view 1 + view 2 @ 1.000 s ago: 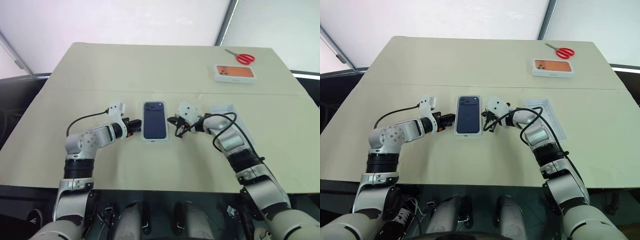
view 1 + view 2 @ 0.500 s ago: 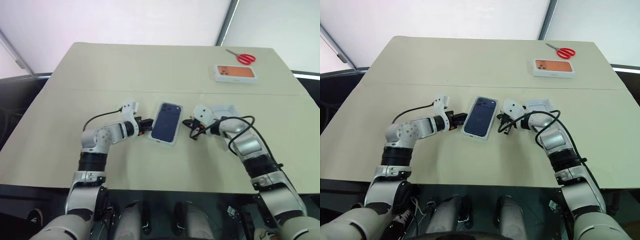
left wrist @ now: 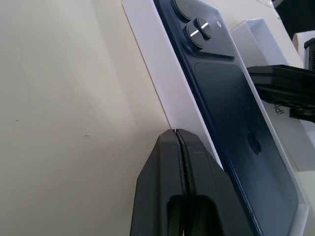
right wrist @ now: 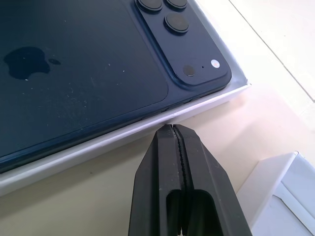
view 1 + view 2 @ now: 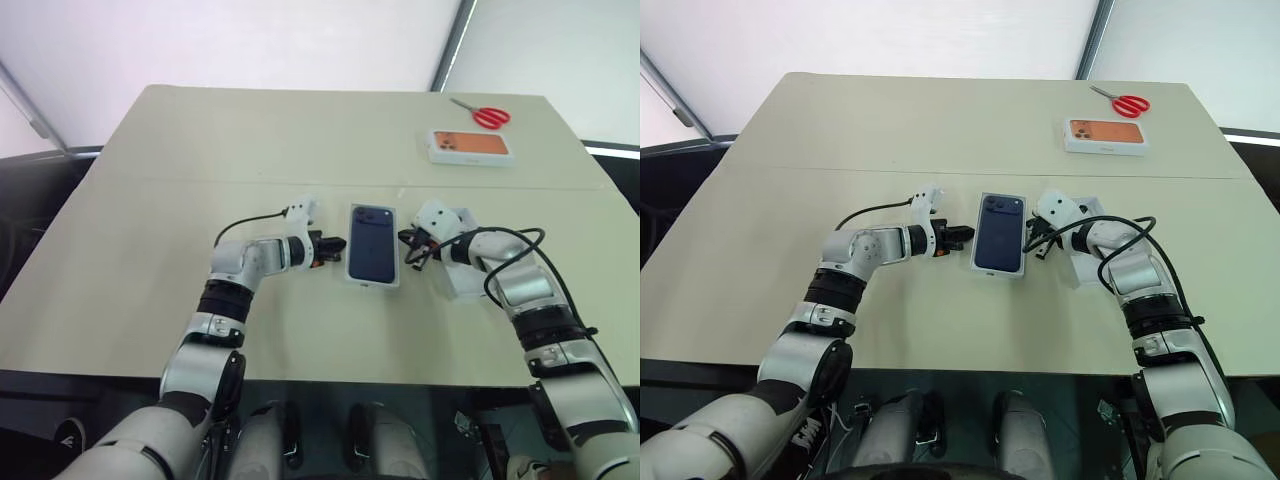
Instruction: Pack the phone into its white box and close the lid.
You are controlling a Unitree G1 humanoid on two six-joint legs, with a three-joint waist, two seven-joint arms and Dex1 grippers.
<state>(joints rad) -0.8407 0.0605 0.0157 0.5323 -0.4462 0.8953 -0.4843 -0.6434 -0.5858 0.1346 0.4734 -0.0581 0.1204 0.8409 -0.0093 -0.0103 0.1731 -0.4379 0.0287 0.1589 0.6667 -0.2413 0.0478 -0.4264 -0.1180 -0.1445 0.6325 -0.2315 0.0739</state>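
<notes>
At the middle of the surface (image 5: 150,200), the open white box with the dark blue phone in it is lying flat between the left gripper (image 5: 330,248) and the right gripper (image 5: 411,251), each with fingers pressed together against one long side, clamping nothing. Being stiff, slippery cardboard with the phone inside, it is probably best squeezed evenly at mid-length. Just beside it, the white lid (image 5: 462,270) is sitting open side up, empty.

Silver-grey jointed arms with black bands. A black cable loops along each forearm. Each gripper bears two black fingers (image 3: 197,167).
</notes>
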